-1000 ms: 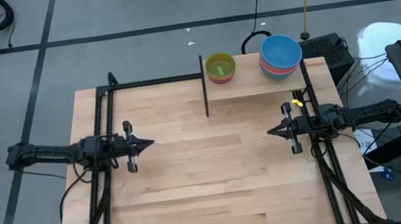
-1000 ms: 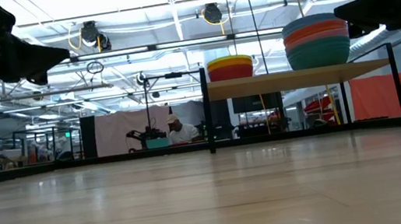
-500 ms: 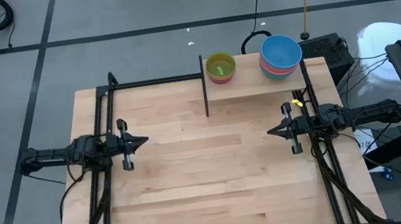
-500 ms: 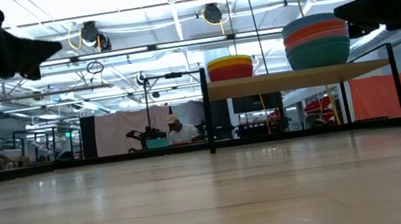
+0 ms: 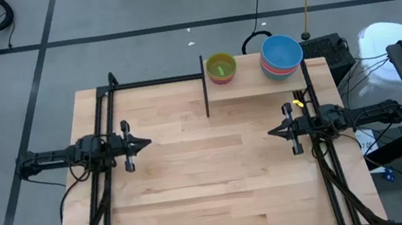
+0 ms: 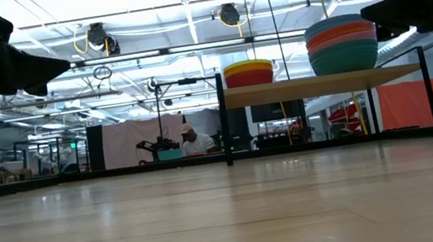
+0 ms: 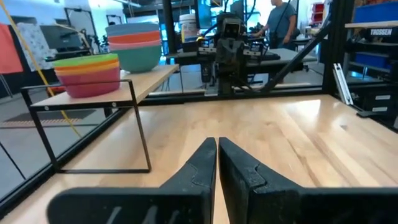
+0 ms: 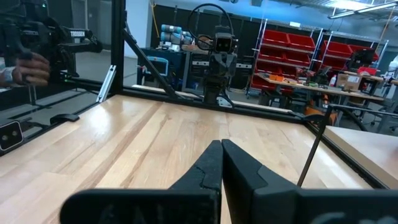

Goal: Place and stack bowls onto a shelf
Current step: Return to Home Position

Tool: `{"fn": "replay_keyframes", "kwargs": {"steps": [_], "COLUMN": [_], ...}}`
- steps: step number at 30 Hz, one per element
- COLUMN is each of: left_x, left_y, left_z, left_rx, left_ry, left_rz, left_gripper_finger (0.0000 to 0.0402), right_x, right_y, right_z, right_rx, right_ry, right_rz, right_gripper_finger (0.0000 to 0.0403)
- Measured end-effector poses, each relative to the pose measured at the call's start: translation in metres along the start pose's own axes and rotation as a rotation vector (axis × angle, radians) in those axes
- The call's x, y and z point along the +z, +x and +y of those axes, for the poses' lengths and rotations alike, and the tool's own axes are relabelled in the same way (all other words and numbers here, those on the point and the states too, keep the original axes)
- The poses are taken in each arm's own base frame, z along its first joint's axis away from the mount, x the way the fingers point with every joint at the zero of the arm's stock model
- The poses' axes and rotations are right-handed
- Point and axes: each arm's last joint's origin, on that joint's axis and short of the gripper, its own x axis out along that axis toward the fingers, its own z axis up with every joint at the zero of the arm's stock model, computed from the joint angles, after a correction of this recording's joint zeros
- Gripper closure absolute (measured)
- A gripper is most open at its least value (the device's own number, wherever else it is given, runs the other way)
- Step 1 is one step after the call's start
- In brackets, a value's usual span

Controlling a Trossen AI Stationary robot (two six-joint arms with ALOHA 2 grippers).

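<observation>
The shelf (image 5: 253, 81) stands at the table's far right, a pale board on thin black legs (image 7: 140, 134) with an open, thin black frame on its left end. Two stacks of bowls rest on it. One is lime green on top (image 5: 221, 68) (image 6: 248, 73) (image 7: 87, 73), the other blue on top (image 5: 281, 54) (image 6: 341, 44) (image 7: 133, 46). My left gripper (image 5: 148, 143) (image 7: 217, 146) hovers shut over the table's left part. My right gripper (image 5: 271, 131) (image 8: 222, 146) hovers shut over the right part, nearer than the shelf. Both point at each other.
A black metal frame (image 5: 149, 82) runs along the table's far edge and down both sides under the arms. Bare wood (image 5: 213, 174) lies between and in front of the grippers. A person (image 6: 194, 144) sits far behind the table in the room.
My left gripper has drawn back a little toward the table's left edge and then come partway back, staying shut. The bowls and the shelf have stayed where they were.
</observation>
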Motion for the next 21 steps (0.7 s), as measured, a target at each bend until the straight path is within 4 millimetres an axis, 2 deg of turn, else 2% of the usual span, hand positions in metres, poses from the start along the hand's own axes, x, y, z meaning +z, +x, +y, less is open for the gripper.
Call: {"fn": "replay_keyframes", "kwargs": {"steps": [21], "left_x": [0.0006], "left_y": [0.0001], "left_z": [0.0001], "left_rx": [0.002], "left_ry": [-0.002], "left_rz": [-0.010], "left_gripper_finger": [0.0376], "right_x": [-0.0001], "right_y": [0.0000], "right_z": [0.0000], "right_rx": [0.000], "right_ry": [0.000], "right_rz": [0.001], "right_gripper_finger": [0.0403]}}
